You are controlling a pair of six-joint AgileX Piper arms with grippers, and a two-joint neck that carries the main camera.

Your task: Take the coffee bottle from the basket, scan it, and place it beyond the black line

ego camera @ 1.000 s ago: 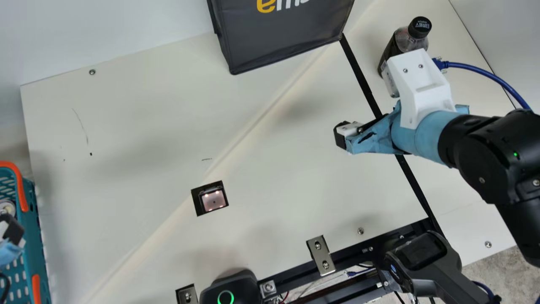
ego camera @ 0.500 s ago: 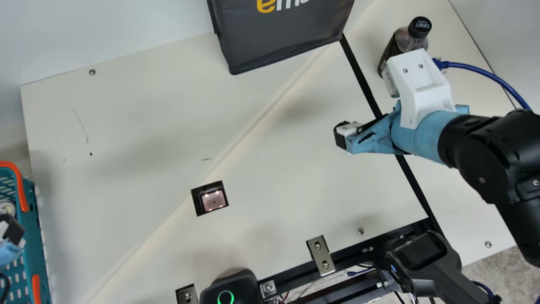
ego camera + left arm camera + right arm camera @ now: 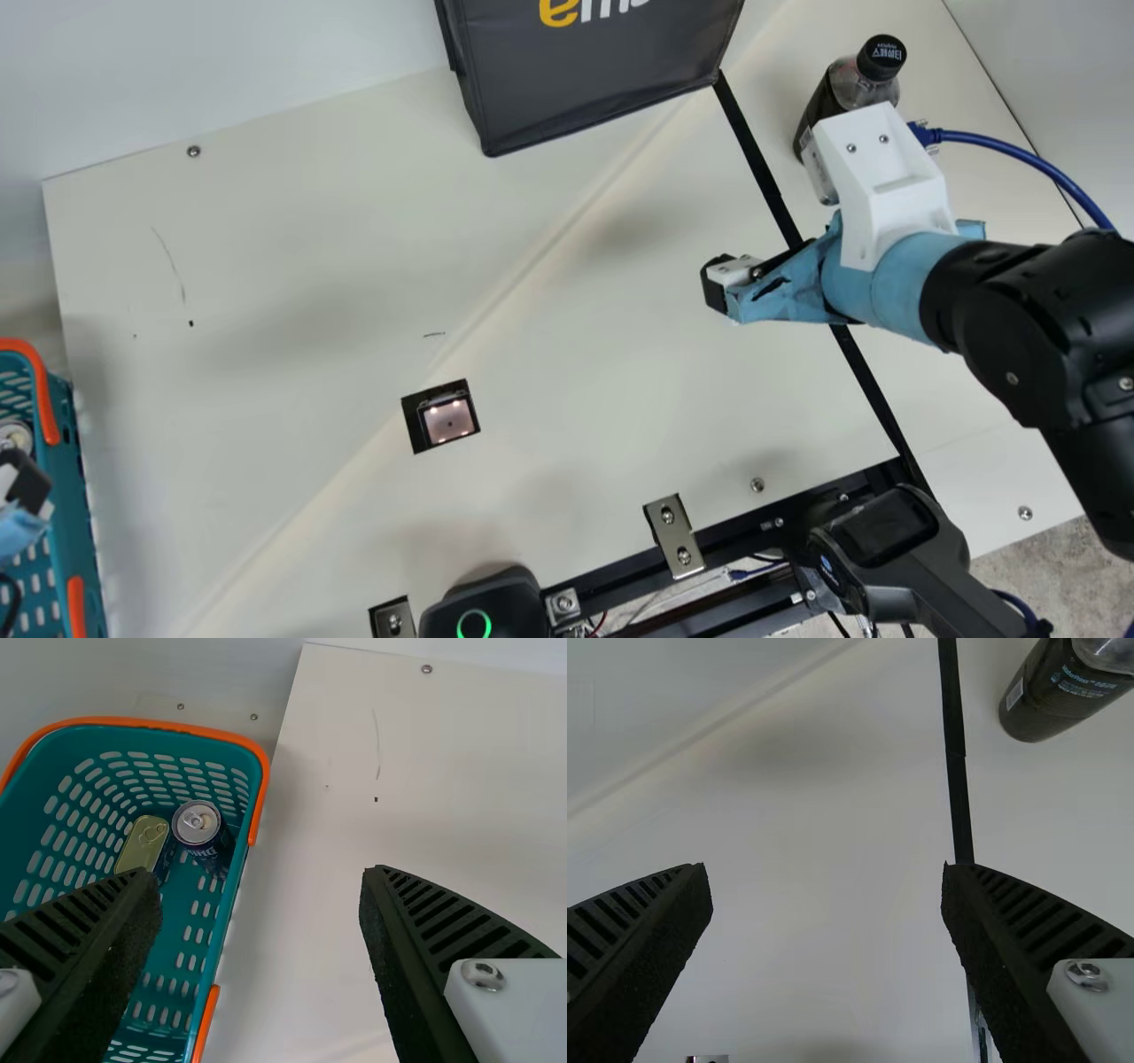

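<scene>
The coffee bottle [image 3: 824,102], dark with a black cap, stands beyond the black line [image 3: 757,164], partly behind my right arm's white camera mount. My right gripper [image 3: 728,288] hangs over the table just short of the line. In the right wrist view my right gripper [image 3: 826,873] is open and empty, with the coffee bottle [image 3: 1054,695] beyond the black line [image 3: 958,788]. At the left edge, one finger of my left gripper [image 3: 25,487] shows over the basket [image 3: 66,496]. In the left wrist view my left gripper [image 3: 259,877] stands open above the rim of the basket [image 3: 199,974].
A can [image 3: 197,824] and a gold-lidded tin [image 3: 144,843] lie in the basket. A lit scanner window [image 3: 447,419] is set into the table. A dark bag [image 3: 594,71] stands at the back; a handheld scanner [image 3: 886,540] and metal brackets [image 3: 675,536] line the front edge.
</scene>
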